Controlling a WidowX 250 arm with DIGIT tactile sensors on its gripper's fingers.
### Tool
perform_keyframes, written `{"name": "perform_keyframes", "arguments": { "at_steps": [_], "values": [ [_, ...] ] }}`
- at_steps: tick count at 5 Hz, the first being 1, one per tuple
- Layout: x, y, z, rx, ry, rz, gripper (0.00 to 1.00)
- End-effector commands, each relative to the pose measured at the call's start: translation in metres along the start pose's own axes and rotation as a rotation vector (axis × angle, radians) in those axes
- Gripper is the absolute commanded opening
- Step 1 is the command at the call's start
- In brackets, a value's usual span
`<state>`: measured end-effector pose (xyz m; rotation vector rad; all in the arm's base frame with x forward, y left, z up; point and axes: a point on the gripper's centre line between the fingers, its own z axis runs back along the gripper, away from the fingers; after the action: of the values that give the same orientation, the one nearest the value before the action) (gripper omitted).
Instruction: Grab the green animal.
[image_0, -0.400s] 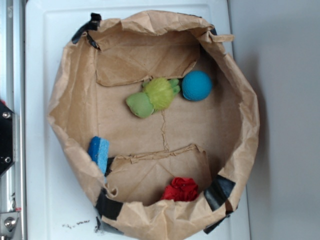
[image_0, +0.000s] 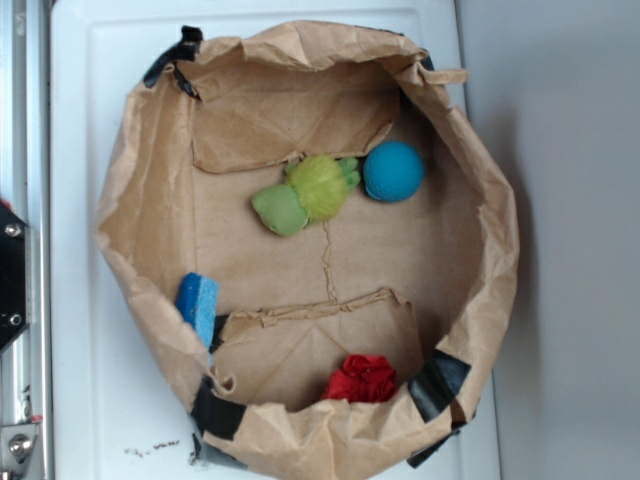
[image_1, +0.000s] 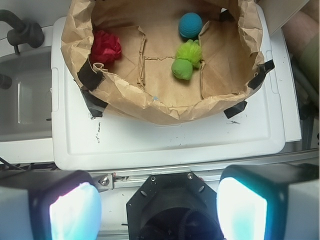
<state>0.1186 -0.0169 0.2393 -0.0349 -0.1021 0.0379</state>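
Observation:
The green animal (image_0: 305, 192) lies inside the brown paper bag (image_0: 140, 200), a fuzzy lime body with a pale green head toward the lower left. In the wrist view the green animal (image_1: 187, 60) sits far ahead in the bag. My gripper (image_1: 159, 207) is open and empty, with its two pale pads wide apart at the bottom edge, well short of the bag and above the robot's black base. The gripper does not show in the exterior view.
A teal-blue ball (image_0: 393, 171) touches the animal's right side. A red cloth lump (image_0: 362, 379) lies at the bag's lower edge. A blue sponge (image_0: 198, 305) leans on the bag's left wall. The bag stands on a white lid (image_1: 165, 140); a metal rail (image_0: 20, 120) runs at left.

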Motion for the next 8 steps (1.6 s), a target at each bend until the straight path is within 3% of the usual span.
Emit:
{"name": "perform_keyframes", "arguments": {
  "at_steps": [1,3,4,5,6,8],
  "values": [
    [0.05,0.004,-0.006,0.012,-0.026,0.078,1.0],
    [0.05,0.004,-0.006,0.012,-0.026,0.078,1.0],
    [0.072,0.005,-0.016,-0.05,-0.075,0.116,1.0],
    [0.107,0.008,-0.035,-0.06,-0.136,0.185,1.0],
    [0.132,0.016,-0.06,-0.051,-0.162,0.208,1.0],
    [0.134,0.035,-0.138,0.052,-0.187,0.227,1.0]
  ]
}}
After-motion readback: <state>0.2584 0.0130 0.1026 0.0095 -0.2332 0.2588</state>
